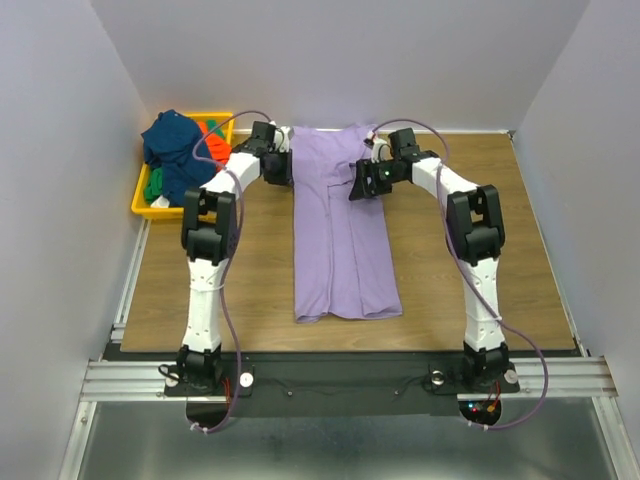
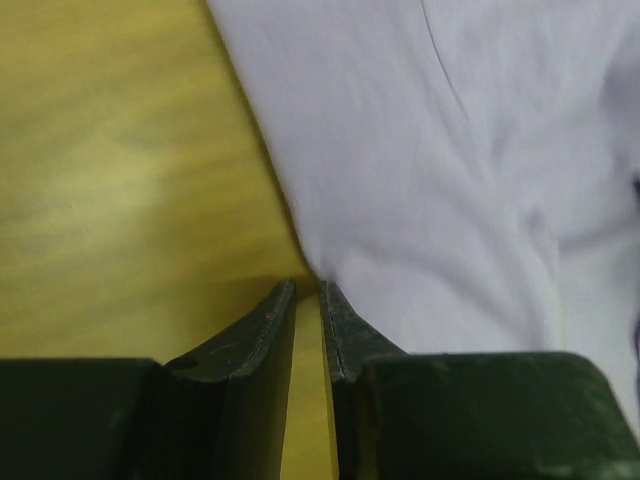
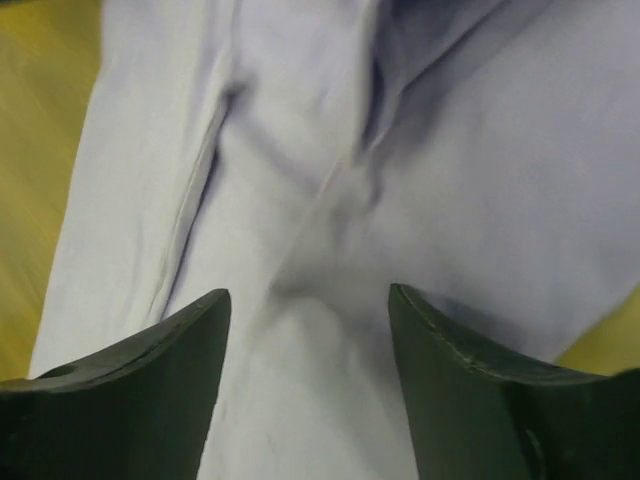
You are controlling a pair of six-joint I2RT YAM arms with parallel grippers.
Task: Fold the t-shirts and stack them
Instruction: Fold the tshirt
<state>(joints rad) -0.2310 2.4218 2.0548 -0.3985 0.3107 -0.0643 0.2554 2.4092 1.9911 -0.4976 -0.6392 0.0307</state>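
Lavender t-shirt (image 1: 340,230) found part-hidden under right gripper (image 3: 308,292), jaws wide, empty; saw left gripper (image 2: 308,285) barely parted at cloth edge, gripping nothing; bare table (image 1: 460,270) alongside.

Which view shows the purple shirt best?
Top external: the whole purple shirt shows, folded into a long strip. Left wrist catches only its edge beside the left fingers; right wrist, a creased patch under the open right fingers.

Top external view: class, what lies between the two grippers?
The lavender t-shirt, its upper part, lies between left gripper and right gripper; the top view shows it.
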